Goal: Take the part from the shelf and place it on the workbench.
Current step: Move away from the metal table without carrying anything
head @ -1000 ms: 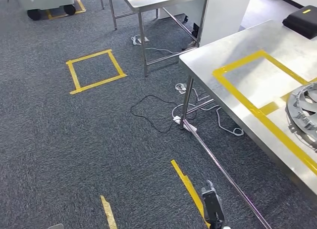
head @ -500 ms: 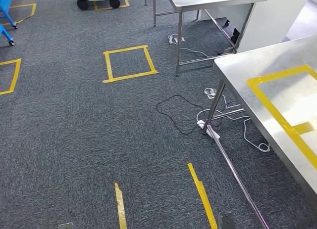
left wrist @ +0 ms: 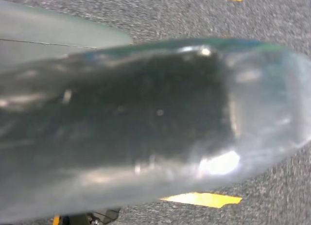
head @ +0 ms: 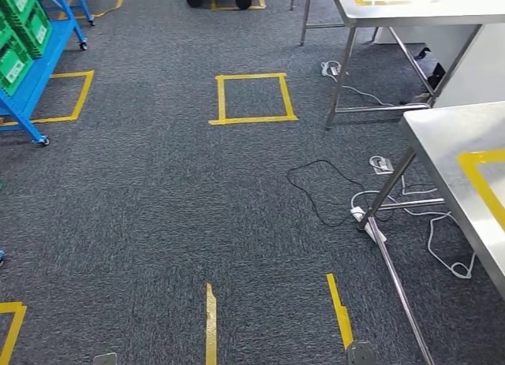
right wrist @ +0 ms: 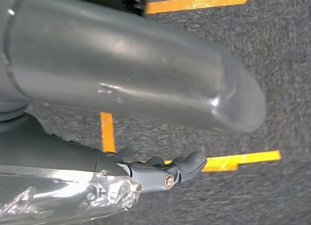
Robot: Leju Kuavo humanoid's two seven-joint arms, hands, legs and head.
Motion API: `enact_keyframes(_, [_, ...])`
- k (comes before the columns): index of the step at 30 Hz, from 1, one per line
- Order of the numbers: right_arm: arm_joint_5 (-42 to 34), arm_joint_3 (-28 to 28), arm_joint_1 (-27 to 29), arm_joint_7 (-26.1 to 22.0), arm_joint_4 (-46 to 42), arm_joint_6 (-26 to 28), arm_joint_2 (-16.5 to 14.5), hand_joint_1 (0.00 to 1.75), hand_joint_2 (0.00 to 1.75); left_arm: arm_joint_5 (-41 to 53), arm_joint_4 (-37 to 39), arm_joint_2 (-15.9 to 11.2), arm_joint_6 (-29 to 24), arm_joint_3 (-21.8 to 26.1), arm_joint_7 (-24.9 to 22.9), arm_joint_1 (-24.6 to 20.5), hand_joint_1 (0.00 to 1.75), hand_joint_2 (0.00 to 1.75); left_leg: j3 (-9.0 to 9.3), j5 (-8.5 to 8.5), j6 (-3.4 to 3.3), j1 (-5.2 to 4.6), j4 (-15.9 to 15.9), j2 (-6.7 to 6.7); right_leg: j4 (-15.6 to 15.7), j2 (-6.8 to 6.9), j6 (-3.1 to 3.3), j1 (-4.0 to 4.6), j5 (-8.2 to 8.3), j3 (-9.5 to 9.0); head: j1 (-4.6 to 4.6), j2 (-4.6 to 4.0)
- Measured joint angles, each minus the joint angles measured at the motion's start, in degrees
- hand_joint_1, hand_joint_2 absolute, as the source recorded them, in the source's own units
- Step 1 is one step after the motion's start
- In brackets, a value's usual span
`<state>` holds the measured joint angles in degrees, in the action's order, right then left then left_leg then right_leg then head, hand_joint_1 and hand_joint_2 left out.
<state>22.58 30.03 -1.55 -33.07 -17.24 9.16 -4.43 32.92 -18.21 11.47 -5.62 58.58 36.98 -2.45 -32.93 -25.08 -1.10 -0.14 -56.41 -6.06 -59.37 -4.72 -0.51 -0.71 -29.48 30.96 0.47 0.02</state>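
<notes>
Far left, the blue shelf [head: 27,61] with its green bins [head: 18,30] — no part to be picked out yet. Right hand [right wrist: 161,171] hangs low, holding nothing, fingers loosely apart; left hand, cannot tell. Danger underfoot — cables [head: 334,195] by the workbench [head: 440,144] could snag a foot.

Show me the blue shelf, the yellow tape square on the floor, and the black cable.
blue shelf [head: 37,73]: head view, its sloped blue frame.
yellow tape square [head: 222,98]: head view, its left strip.
black cable [head: 309,198]: head view, its loop on the carpet.
</notes>
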Motion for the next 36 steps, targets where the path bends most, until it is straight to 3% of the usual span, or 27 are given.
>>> enact_keyframes(2, [0.0, 0.0, 0.0, 0.0, 0.2, 0.0, 0.1, 0.00, 0.00, 0.0, 0.0, 0.1, 0.0, 0.0, 0.0, -0.1, 0.00, 0.00, -0.54, 0.24, 0.48, 0.11, -0.2, -1.07, 2.5, -2.02, 0.13, -0.13, 0.23, -1.21, 0.01, 0.00])
enact_keyframes(5, [0.0, 0.0, -0.1, 0.1, 0.3, 0.0, 0.2, 0.00, 0.00, 0.0, 0.0, 0.1, 0.0, 0.0, 0.0, 0.2, 0.00, 0.00, -1.29, 0.68, 1.50, 0.42, -0.2, -2.37, 3.1, -0.05, 0.42, 0.00, 0.30, -1.72, 0.16, 0.00])
enact_keyframes(7, [0.0, 0.0, -0.1, 0.0, 0.3, 0.0, 0.2, 0.00, 0.00, 0.0, 0.0, 0.2, 0.0, -0.1, 0.0, 0.2, 0.00, 0.00, -2.47, -1.03, 2.03, 0.24, -2.5, 0.17, 3.8, 1.93, 0.94, -0.08, 0.67, -2.12, -0.09, 0.00])
enact_keyframes(9, [0.0, 0.1, 0.0, 0.0, 0.4, 0.0, 0.2, 0.00, 0.00, 0.0, 0.0, 0.2, 0.0, -0.1, 0.0, 0.0, 0.00, 0.00, -5.68, -4.79, 2.52, 0.26, -9.4, 3.99, 4.1, 4.10, 1.34, 0.08, 0.70, -2.31, -0.33, 0.00])
enact_keyframes(11, [0.0, 0.1, 0.1, 0.0, 0.5, 0.0, 0.2, 0.00, 0.00, 0.0, 0.0, 0.2, 0.0, -0.3, 0.0, -0.1, 0.00, 0.00, -8.67, -7.14, 2.99, 0.57, -15.9, 5.40, 4.1, 6.25, 1.49, 0.28, 0.58, -2.29, -0.35, 0.00])
enact_keyframes(12, [0.0, 0.1, 0.1, 0.0, 0.5, 0.0, 0.2, 0.00, 0.00, 0.0, 0.0, 0.2, 0.0, -0.4, 0.0, 0.1, 0.00, 0.00, -8.79, -6.81, 3.15, 0.71, -16.5, 5.65, 4.1, 7.18, 1.48, 0.32, 0.53, -2.29, -0.36, 0.00])
enact_keyframes(13, [0.0, 0.1, 0.0, 0.0, 0.5, 0.0, 0.2, 0.00, 0.00, 0.0, 0.0, 0.2, 0.0, -0.4, 0.0, 0.2, 0.00, 0.00, -7.69, -5.44, 3.23, 0.81, -14.7, 5.93, 4.1, 8.01, 1.41, 0.34, 0.46, -2.33, -0.37, 0.00])
enact_keyframes(15, [0.0, 0.1, -0.1, 0.0, 0.5, 0.0, 0.2, 0.00, 0.00, 0.0, 0.0, 0.2, 0.0, -0.5, 0.0, 0.2, 0.00, 0.00, -3.13, -1.87, 3.10, 0.72, -6.9, 7.87, 4.1, 9.41, 1.04, 0.43, 0.21, -2.56, -0.38, 0.00])
enact_keyframes(17, [0.0, 0.1, -0.2, 0.0, 0.6, 0.0, 0.2, 0.00, 0.00, 0.0, 0.0, 0.1, 0.0, -0.6, 0.0, 0.0, 0.00, 0.00, 0.00, -0.45, 2.40, 0.25, -1.2, 9.94, 3.8, 10.62, 0.45, 0.74, -0.18, -2.73, -0.36, 0.00])
enact_keyframes(18, [0.0, 0.2, -0.2, 0.0, 0.6, 0.0, 0.2, 0.00, 0.00, 0.0, 0.0, 0.1, 0.0, -0.7, 0.0, 0.0, 0.00, 0.00, 0.34, -0.62, 1.98, -0.02, -0.3, 10.29, 3.8, 11.23, 0.18, 0.88, -0.34, -2.80, -0.34, 0.00])
enact_keyframes(20, [0.0, 0.2, -0.4, 0.0, 0.6, 0.0, 0.2, 0.00, 0.00, 0.0, 0.0, 0.1, 0.0, -0.7, 0.0, 0.2, 0.00, 0.00, 0.24, -0.59, 1.09, -0.10, 0.0, 9.18, 3.7, 11.99, -0.36, 0.79, -0.71, -2.98, -0.33, 0.00])
enact_keyframes(22, [0.0, 0.2, -0.6, -0.1, 0.6, 0.0, 0.2, 0.00, 0.00, 0.0, 0.0, 0.1, 0.0, -0.8, 0.0, 0.3, 0.00, 0.00, 0.34, -0.37, 0.25, 0.08, 0.3, 7.94, 1.7, 9.63, -0.84, 0.46, -2.39, -2.20, -0.22, 0.00])
enact_keyframes(24, [0.0, 0.3, -0.4, -0.1, 0.7, 0.0, 0.2, 0.00, 0.00, 0.0, -0.1, 0.1, -0.1, -0.9, 0.0, 0.0, 0.00, 0.00, 0.28, -0.27, -0.33, 0.16, 0.4, 6.61, -5.3, 6.11, -1.04, 0.25, -6.04, 1.08, 0.03, 0.00])
enact_keyframes(26, [0.0, 0.3, -0.1, 0.0, 0.7, 0.0, 0.2, 0.00, 0.00, 0.0, -0.1, 0.2, -0.1, -0.9, 0.0, 0.0, 0.00, 0.00, 0.22, -0.26, -0.53, 0.06, 0.4, 5.12, -12.7, 4.94, -1.11, 0.21, -8.58, 5.02, 0.09, 0.00])
enact_keyframes(27, [0.0, 0.3, 0.0, 0.0, 0.7, 0.0, 0.2, 0.00, 0.00, 0.0, -0.1, 0.2, -0.1, -0.9, 0.0, 0.1, 0.00, 0.00, 0.25, -0.26, -0.54, 0.03, 0.3, 4.39, -13.8, 4.82, -1.10, 0.20, -8.22, 5.92, 0.09, 0.00])
enact_keyframes(28, [0.0, 0.3, 0.0, 0.0, 0.7, 0.0, 0.2, 0.00, 0.00, 0.0, -0.1, 0.2, -0.1, -0.9, 0.0, 0.1, 0.00, 0.00, 0.34, -0.28, -0.53, 0.01, 0.3, 3.69, -12.5, 4.76, -1.06, 0.17, -6.61, 5.70, 0.08, 0.00])
enact_keyframes(29, [0.0, 0.3, 0.0, 0.0, 0.8, 0.0, 0.2, 0.00, 0.00, 0.0, -0.1, 0.2, -0.1, -0.9, 0.0, 0.1, 0.00, 0.00, 0.46, -0.33, -0.46, 0.02, 0.2, 2.98, -9.2, 4.53, -0.98, 0.11, -4.11, 4.51, 0.09, 0.00])
enact_keyframes(31, [0.0, 0.3, -0.1, 0.0, 0.8, 0.0, 0.2, 0.00, 0.00, 0.0, -0.1, 0.2, -0.1, -0.9, 0.0, 0.0, 0.00, 0.00, 0.44, -0.48, -0.14, 0.00, 0.0, 1.74, -1.8, 2.77, -0.80, -0.12, -0.01, 1.41, 0.07, 0.00])
enact_keyframes(33, [0.0, 0.4, -0.1, 0.0, 0.9, 0.0, 0.3, 0.00, 0.00, 0.0, -0.1, 0.2, 0.0, -0.9, 0.0, 0.1, 0.00, 0.00, -0.19, -0.37, 0.45, 0.02, -0.4, 0.79, 1.7, 1.39, -0.63, -0.23, 0.76, -0.10, 0.04, 0.00])
enact_keyframes(35, [0.0, 0.4, -0.2, 0.0, 1.0, 0.0, 0.3, 0.00, 0.00, 0.0, -0.1, 0.2, 0.0, -0.9, 0.0, 0.2, 0.00, 0.00, -0.75, -0.17, 1.04, 0.15, -0.5, 0.11, 2.2, 1.89, -0.40, -0.19, 0.54, -0.31, 0.02, 0.00])
enact_keyframes(36, [0.0, 0.4, -0.2, 0.0, 1.0, 0.0, 0.3, 0.00, 0.00, 0.0, -0.1, 0.2, 0.0, -0.9, 0.0, 0.3, 0.00, 0.00, -0.91, -0.47, 1.29, 0.16, -0.8, 0.62, 2.4, 2.32, -0.18, -0.22, 0.66, -0.40, -0.03, 0.00])
